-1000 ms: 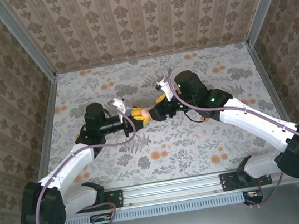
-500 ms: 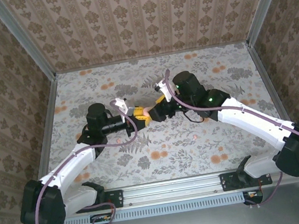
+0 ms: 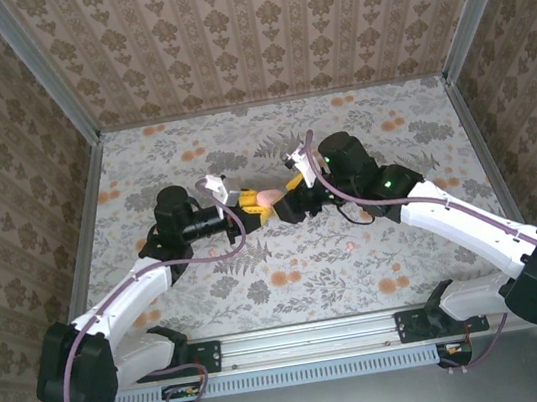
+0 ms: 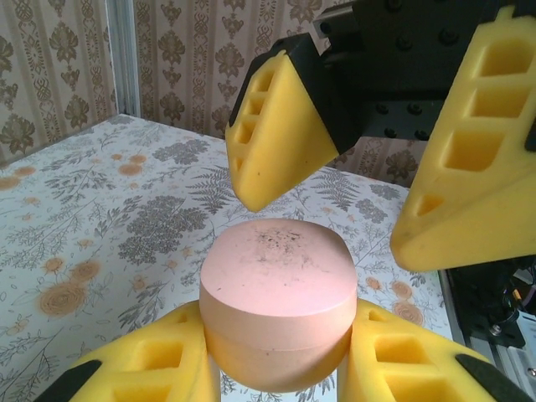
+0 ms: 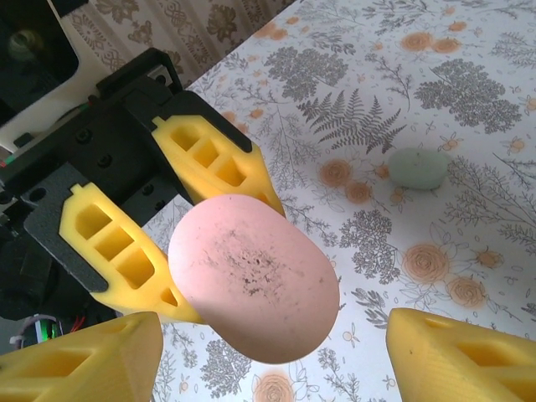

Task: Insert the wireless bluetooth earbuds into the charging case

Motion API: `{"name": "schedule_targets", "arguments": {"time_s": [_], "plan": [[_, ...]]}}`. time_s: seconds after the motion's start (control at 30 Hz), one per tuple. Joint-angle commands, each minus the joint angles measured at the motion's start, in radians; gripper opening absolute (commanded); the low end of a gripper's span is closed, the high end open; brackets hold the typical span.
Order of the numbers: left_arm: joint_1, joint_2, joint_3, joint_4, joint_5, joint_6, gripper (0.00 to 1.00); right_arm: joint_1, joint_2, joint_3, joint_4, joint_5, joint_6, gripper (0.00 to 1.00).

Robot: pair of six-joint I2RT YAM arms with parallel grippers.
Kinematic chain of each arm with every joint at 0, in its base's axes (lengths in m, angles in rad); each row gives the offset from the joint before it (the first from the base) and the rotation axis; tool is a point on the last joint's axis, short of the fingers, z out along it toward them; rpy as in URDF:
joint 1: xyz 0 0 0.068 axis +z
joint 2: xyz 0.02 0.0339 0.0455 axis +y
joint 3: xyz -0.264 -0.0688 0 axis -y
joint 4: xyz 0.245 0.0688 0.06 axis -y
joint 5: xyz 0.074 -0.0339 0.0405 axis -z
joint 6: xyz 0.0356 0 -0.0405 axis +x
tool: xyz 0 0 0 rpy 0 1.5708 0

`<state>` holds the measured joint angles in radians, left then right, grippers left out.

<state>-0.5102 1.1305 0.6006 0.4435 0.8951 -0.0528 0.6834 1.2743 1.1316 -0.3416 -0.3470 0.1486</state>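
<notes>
Where the two arms are bolted at my edge of the table (image 3: 411, 139), I start and read outward. A tiny pale pink speck (image 3: 354, 245) lies on the flowered cloth just in front of the right forearm. It looks like one of the earbuds, though it is too small for me to be sure.

Mid-table, the left gripper (image 4: 276, 368) is clamped on the pink charging case (image 4: 276, 285), one yellow finger pressed on each side, holding it off the cloth. The lid is down and its top is scuffed with dark marks.

The right gripper (image 5: 272, 360) faces it with its jaws spread wide, one finger on each side of the case. One tip hangs just above the lid.

Beyond the case, in the right wrist view, a pale mint rounded piece (image 5: 416, 167) lies on the cloth, well apart from both grippers. I cannot tell whether it is a bud or a case.
</notes>
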Motion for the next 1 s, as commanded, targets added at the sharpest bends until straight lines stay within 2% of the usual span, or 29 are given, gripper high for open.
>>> {"name": "schedule_targets", "arguments": {"time_s": [0.0, 0.13, 0.3, 0.6, 0.97], "plan": [[-0.003, -0.014, -0.013, 0.041, 0.034, -0.023, 0.18, -0.002, 0.012, 0.003, -0.034, -0.01, -0.027, 0.72], [-0.002, -0.018, -0.013, 0.041, 0.034, -0.021, 0.18, -0.002, 0.033, 0.009, -0.043, -0.005, -0.039, 0.71], [-0.002, -0.014, -0.011, 0.038, 0.043, -0.018, 0.18, -0.019, 0.078, 0.055, -0.073, 0.067, -0.024, 0.67], [-0.004, -0.014, -0.015, 0.034, 0.05, -0.012, 0.18, -0.084, 0.16, 0.144, -0.065, 0.012, 0.011, 0.64], [-0.001, -0.015, -0.014, 0.024, 0.049, -0.003, 0.18, -0.131, 0.175, 0.176, -0.049, -0.005, 0.038, 0.63]]}}
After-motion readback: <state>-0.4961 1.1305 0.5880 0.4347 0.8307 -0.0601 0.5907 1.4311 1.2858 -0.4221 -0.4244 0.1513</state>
